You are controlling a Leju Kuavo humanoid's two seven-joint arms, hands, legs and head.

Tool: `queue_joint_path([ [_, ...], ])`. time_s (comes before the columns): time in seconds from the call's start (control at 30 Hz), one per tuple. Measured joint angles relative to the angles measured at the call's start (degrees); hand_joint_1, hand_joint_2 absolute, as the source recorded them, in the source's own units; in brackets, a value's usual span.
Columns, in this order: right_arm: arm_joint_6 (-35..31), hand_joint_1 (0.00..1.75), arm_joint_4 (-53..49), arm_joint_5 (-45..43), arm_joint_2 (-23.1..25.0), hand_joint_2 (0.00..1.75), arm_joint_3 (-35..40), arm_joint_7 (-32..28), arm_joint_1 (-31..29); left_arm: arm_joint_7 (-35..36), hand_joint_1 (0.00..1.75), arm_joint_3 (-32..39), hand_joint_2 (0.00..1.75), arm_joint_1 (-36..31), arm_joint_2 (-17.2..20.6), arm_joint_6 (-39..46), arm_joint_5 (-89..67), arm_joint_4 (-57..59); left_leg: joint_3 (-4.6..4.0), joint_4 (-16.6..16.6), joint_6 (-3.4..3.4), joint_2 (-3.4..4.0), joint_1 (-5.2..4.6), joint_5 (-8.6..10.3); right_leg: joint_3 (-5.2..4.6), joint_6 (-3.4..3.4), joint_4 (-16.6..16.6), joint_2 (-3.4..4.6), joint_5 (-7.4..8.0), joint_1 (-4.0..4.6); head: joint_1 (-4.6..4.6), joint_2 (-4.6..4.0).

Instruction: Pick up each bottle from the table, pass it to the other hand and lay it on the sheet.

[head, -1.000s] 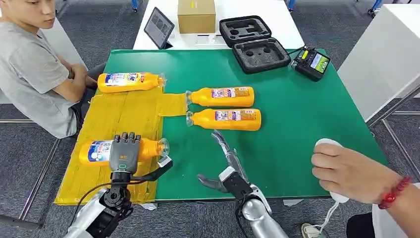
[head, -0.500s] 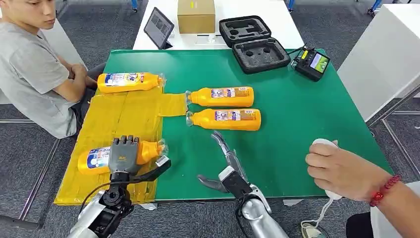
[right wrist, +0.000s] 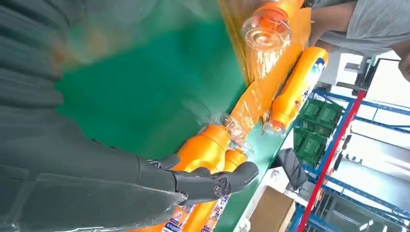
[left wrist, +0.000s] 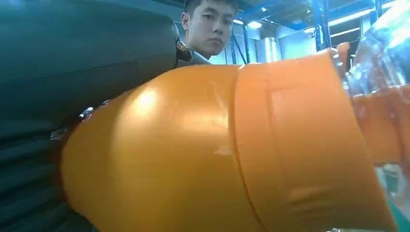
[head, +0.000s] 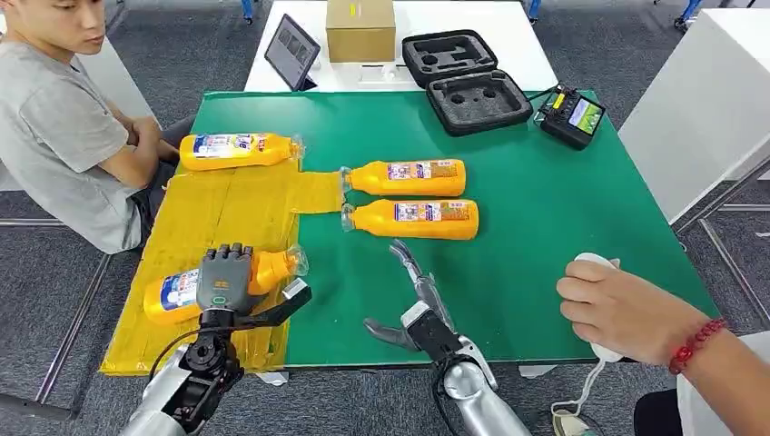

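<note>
The left robot hand sits palm-down over a bottle, fingers wrapped across its orange body and thumb under it, so it is clamped on that bottle. This held bottle is up above the yellow sheet at the near left of the green table, its clear cap pointing right toward the sheet's edge. In the left wrist view the same bottle fills the space right in front of the hand's grey cover.

The right robot hand hovers near the table's near edge, right of the sheet, fingers stretched out straight toward the far side and thumb spread to the left; it holds nothing and its fingers are apart. In the right wrist view its dark fingers point at the two middle bottles.

There are four bottles in all. One lies on the far left corner of the sheet. Two more lie side by side on the bare green table past the right robot hand, the farther one with its cap on a strip of the sheet, the nearer one just beside it.

A seated person is at the far left. On the far side stand a tablet, a cardboard box, an open black case and a controller. At the near right a person's hand covers a white mouse-like object.
</note>
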Motion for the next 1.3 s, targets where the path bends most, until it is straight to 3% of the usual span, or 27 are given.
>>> queue_joint_path([
  [0.07,0.0,0.00,0.3,0.0,0.0,1.75,-0.1,0.0,-0.1,-0.6,1.33,0.4,0.00,-0.1,-0.1,0.0,0.0,0.2,0.02,0.0,0.00,0.00,0.00,0.00,0.02,0.00,0.0,0.00,0.00,0.00,0.00,0.00],
  [0.13,0.0,0.00,0.7,0.0,0.0,1.75,-0.2,0.0,-0.2,-1.0,1.10,0.6,0.00,-0.1,-0.1,0.0,0.0,0.3,0.05,0.0,0.00,0.00,0.00,0.00,0.04,0.00,0.0,0.00,0.00,0.00,0.00,0.00],
  [0.23,-0.1,0.00,1.0,0.1,0.0,1.75,-0.3,0.0,-0.3,-1.1,1.19,0.8,0.00,-0.1,-0.2,0.0,0.0,0.4,0.06,0.0,0.00,0.00,0.00,0.00,0.06,0.00,0.0,0.00,0.00,0.00,0.00,0.00],
  [0.27,-0.1,0.00,1.1,0.1,0.0,1.75,-0.3,0.0,-0.3,-1.1,1.08,0.8,0.00,-0.1,-0.2,0.0,0.0,0.4,0.07,0.0,0.00,0.00,0.00,0.00,0.07,0.00,0.0,0.00,0.00,0.00,0.00,0.00],
  [0.33,-0.1,0.00,1.3,0.1,0.0,1.75,-0.4,-0.1,-0.4,-1.4,1.12,0.8,0.00,-0.1,-0.2,0.0,0.0,0.8,0.09,0.0,0.00,0.00,0.00,0.00,0.08,0.00,0.0,0.00,0.00,0.00,0.00,0.00],
  [0.4,-0.1,0.00,1.5,0.1,0.0,1.75,-0.4,-0.1,-0.4,-1.5,0.84,0.8,0.00,-0.2,-0.3,0.0,-0.1,1.2,0.10,0.0,0.00,0.00,0.00,0.00,0.10,0.00,0.0,0.00,0.00,0.00,0.00,0.00],
  [0.43,-0.1,0.00,1.6,0.1,0.0,1.75,-0.5,-0.1,-0.4,-1.4,0.89,0.8,0.00,-0.3,-0.3,0.0,-0.1,1.4,0.11,0.0,0.00,-0.01,0.00,0.00,0.10,0.00,0.0,0.00,0.00,0.00,0.00,0.00],
  [0.47,-0.1,0.00,1.7,0.1,0.0,1.75,-0.5,-0.1,-0.4,-1.0,1.08,0.7,0.00,-0.4,-0.3,0.0,-0.1,1.7,0.11,0.0,0.00,-0.01,0.00,0.00,0.11,0.00,0.0,0.00,0.00,0.00,0.00,0.00],
  [0.53,-0.2,0.00,1.9,0.1,0.0,1.75,-0.8,-0.1,-0.5,0.4,0.89,-0.1,0.00,-0.7,-0.3,0.0,-0.1,2.4,0.12,0.0,0.00,-0.01,0.00,0.00,0.13,0.00,0.0,0.00,0.00,0.00,0.00,0.00],
  [0.6,-0.6,0.00,2.2,0.1,0.0,1.75,-0.9,-0.1,-0.6,1.5,0.44,-1.1,0.00,-0.9,-0.2,0.0,-0.1,3.0,0.12,0.0,0.00,0.00,0.00,0.00,0.13,0.00,0.0,0.00,0.00,0.00,-0.02,0.00],
  [0.63,-0.8,0.00,2.3,0.0,0.0,1.75,-0.9,-0.1,-0.6,2.0,0.35,-1.7,0.00,-1.0,-0.2,0.0,-0.1,3.3,0.13,0.0,0.00,-0.01,0.00,0.00,0.13,0.00,0.0,0.00,0.00,0.00,0.00,0.00],
  [0.87,-1.2,0.00,3.1,-0.2,0.0,1.75,-0.9,-0.1,-0.6,3.7,0.38,-4.3,0.00,-1.0,-0.2,0.0,-0.1,5.1,0.13,0.0,0.00,-0.02,0.00,0.00,0.14,-0.01,0.0,-0.01,-0.01,0.00,0.00,0.00],
  [0.93,-1.2,0.00,3.2,-0.2,0.0,1.75,-0.9,-0.1,-0.6,3.8,0.49,-4.5,0.00,-1.0,-0.1,0.0,-0.1,5.2,0.13,0.0,0.00,-0.03,0.00,0.00,0.14,-0.01,0.0,-0.02,-0.01,0.00,0.00,0.00],
  [0.97,-1.2,0.00,3.3,-0.2,0.0,1.75,-0.9,-0.1,-0.6,3.8,0.70,-4.6,0.00,-1.0,-0.1,0.0,-0.1,5.4,0.13,0.0,0.00,-0.03,0.00,0.00,0.15,-0.01,0.0,-0.02,-0.01,0.00,0.00,0.00],
  [1.2,-1.5,0.00,3.5,-1.1,-0.2,1.75,-0.9,-0.1,-0.8,3.7,0.63,-5.1,0.00,-1.3,-0.1,0.0,-0.1,6.2,0.15,0.0,0.00,-0.09,0.00,0.05,0.19,-0.01,0.0,-0.08,-0.01,0.00,0.00,0.00],
  [1.23,-1.6,0.00,3.5,-1.1,-0.2,1.75,-0.9,-0.1,-0.8,3.7,0.58,-5.1,0.00,-1.4,-0.1,0.0,-0.1,6.4,0.15,0.0,0.00,-0.10,0.00,0.05,0.20,-0.01,0.0,-0.09,-0.01,-0.01,0.00,0.00],
  [1.27,-1.6,0.00,3.5,-1.1,-0.2,1.75,-0.9,-0.1,-0.8,3.7,0.38,-5.2,0.00,-1.5,-0.1,0.0,-0.1,6.5,0.15,0.0,0.01,-0.11,-0.01,0.05,0.21,-0.01,0.0,-0.10,-0.01,-0.01,0.00,0.00],
  [1.3,-1.6,0.00,3.5,-1.1,-0.3,1.75,-0.9,-0.1,-0.8,3.7,0.30,-5.2,0.00,-1.5,-0.1,0.0,-0.1,6.6,0.16,0.0,0.01,-0.11,-0.01,0.05,0.22,-0.01,0.0,-0.11,-0.01,-0.01,0.00,0.00],
])
